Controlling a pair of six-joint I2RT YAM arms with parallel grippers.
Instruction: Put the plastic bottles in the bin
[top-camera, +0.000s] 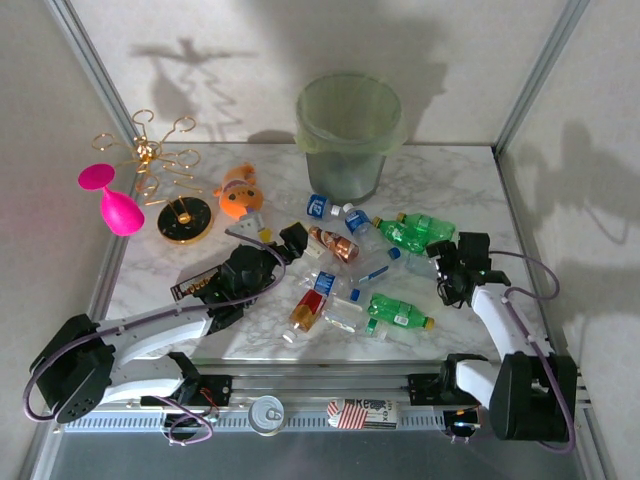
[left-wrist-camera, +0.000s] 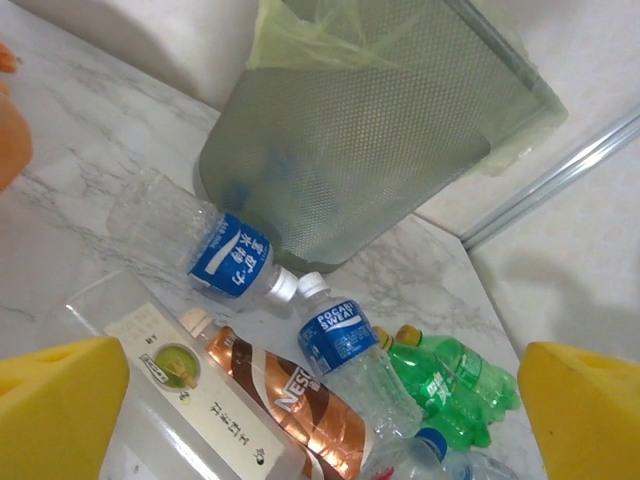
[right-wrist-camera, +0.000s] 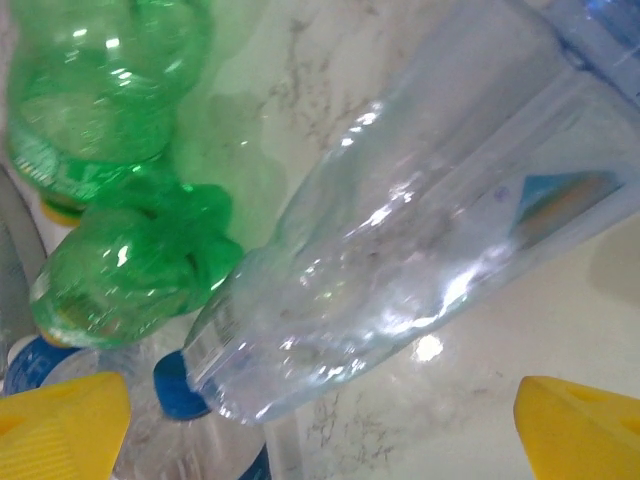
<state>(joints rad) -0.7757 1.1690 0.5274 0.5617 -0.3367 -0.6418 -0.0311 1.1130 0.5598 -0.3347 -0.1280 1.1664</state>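
The bin (top-camera: 348, 135), pale green and bag-lined, stands at the back of the table and looms close in the left wrist view (left-wrist-camera: 370, 130). Several plastic bottles lie scattered in front of it: a blue-labelled clear one (left-wrist-camera: 225, 258), a Pocari Sweat one (left-wrist-camera: 350, 355), a copper-brown one (left-wrist-camera: 290, 395) and green ones (left-wrist-camera: 450, 385). My left gripper (top-camera: 272, 238) hovers open over the pile's left side (left-wrist-camera: 320, 425), nothing between its yellow pads (left-wrist-camera: 60, 400). At the pile's right side my right gripper (top-camera: 455, 255) hangs open (right-wrist-camera: 320, 430) just above a clear bottle (right-wrist-camera: 400, 240), beside crushed green bottles (right-wrist-camera: 110, 90).
An orange plush toy (top-camera: 240, 192), a pink wine glass (top-camera: 112, 200), a gold wire rack (top-camera: 150, 155) and a black-and-gold disc (top-camera: 184, 220) occupy the back left. More bottles (top-camera: 398, 312) lie near the front. A can (top-camera: 266, 413) rests on the near rail.
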